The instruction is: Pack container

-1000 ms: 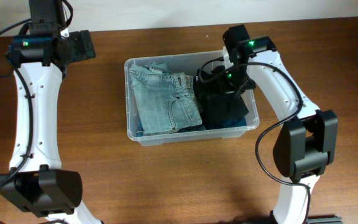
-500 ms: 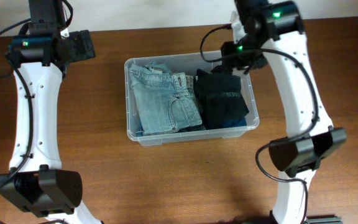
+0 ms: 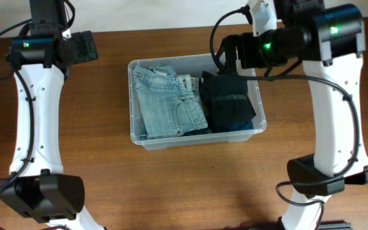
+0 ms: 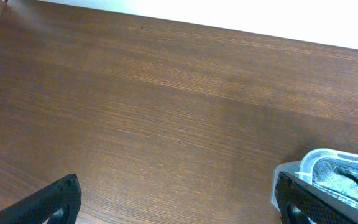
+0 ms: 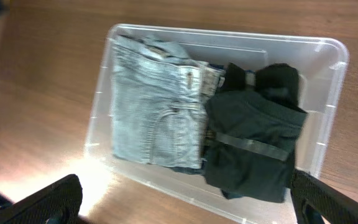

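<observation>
While its jaws stand wide and empty, the right gripper [image 5: 188, 203] hangs over the 1 o'clock corner of the container [image 3: 197, 141], nearer than the left gripper [image 4: 180, 202], equally spread, off at 10.

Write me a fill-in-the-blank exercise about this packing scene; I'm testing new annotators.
1. The folded denim jeans in the clear rectangular plastic container are light ___.
2. Beside the jeans lies a folded garment coloured ___.
3. The container stands on a brown ___ table.

Missing words: blue; black; wooden.
</observation>
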Controlling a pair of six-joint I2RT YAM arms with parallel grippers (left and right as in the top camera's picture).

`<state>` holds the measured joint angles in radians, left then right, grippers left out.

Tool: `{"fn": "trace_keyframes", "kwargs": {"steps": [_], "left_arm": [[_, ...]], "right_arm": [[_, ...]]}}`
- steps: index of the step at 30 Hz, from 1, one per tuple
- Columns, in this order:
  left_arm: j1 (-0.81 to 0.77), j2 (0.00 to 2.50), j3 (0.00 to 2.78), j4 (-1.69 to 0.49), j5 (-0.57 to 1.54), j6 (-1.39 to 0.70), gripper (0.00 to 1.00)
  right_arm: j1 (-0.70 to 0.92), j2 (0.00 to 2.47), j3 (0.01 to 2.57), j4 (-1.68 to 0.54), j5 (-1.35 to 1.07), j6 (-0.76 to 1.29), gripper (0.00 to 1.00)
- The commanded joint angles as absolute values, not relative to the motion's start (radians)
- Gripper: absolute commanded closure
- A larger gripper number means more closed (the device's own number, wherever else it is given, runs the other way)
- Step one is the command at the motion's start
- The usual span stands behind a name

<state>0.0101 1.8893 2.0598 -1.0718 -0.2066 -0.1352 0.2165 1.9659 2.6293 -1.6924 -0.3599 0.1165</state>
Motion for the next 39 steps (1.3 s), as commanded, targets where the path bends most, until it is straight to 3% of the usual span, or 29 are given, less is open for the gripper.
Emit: {"fn": "trace_keyframes", "kwargs": {"steps": [1, 12, 18, 21, 26, 32, 39], "left_arm": [[0.016, 1.873, 2.071, -1.07, -0.206, -0.14, 0.01], [0.016, 1.873, 2.071, -1.07, -0.206, -0.14, 0.0], [0.016, 1.873, 2.071, -1.07, -0.206, -0.14, 0.01], [0.016, 1.873, 2.071, -1.07, -0.206, -0.14, 0.01], [0.016, 1.873, 2.071, -1.07, -0.206, -0.14, 0.01], [0.016, 1.873, 2.071, -1.07, -0.206, -0.14, 0.01], [0.016, 1.873, 2.071, -1.07, -0.206, -0.14, 0.01]], "right_arm": [[0.208, 1.951, 2.639, -1.699, -0.433, 0.112, 0.01], [0.206, 1.721, 2.639, -1.691, -0.142, 0.109, 0.02], [0.206, 1.539, 2.467, -1.496, -0.096, 0.109, 0.01], [0.206, 1.411, 2.228, -1.303, -0.093, 0.095, 0.01], [0.193, 1.134, 1.695, -0.904, -0.097, -0.133, 0.01], [0.086, 0.779, 1.067, -0.387, -0.227, -0.134, 0.01], [0.005, 0.421, 0.577, -0.159, -0.236, -0.134, 0.01]]}}
